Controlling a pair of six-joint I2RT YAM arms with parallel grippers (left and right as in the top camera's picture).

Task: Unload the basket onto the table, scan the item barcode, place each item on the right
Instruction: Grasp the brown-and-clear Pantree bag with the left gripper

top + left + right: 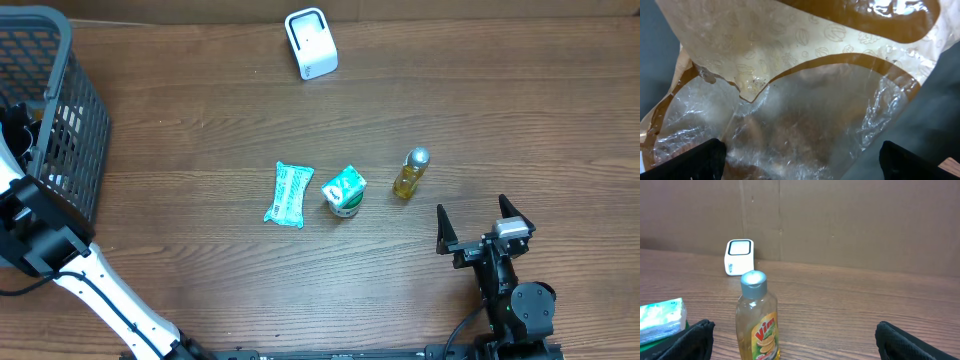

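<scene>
Scanner (312,45) sits at twelve o'clock overhead, bottle (411,173) at three, right gripper (485,222) splayed at four. Left wrist: left gripper (800,160) gapes over a crinkly bag (805,100). Right wrist: bottle at seven o'clock; we'd centre, then pinch its body squarely, label outward.

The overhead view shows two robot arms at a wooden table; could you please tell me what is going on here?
The left pincer, open, appears to be down in the grey basket, over a clear-and-brown plastic bag without gripping it. The right pincer is open and empty, just to the right of the yellow bottle. That bottle, a green-and-white carton and a green packet sit in a row on the table, with the white scanner at the far edge. Nothing is held for scanning yet.
</scene>
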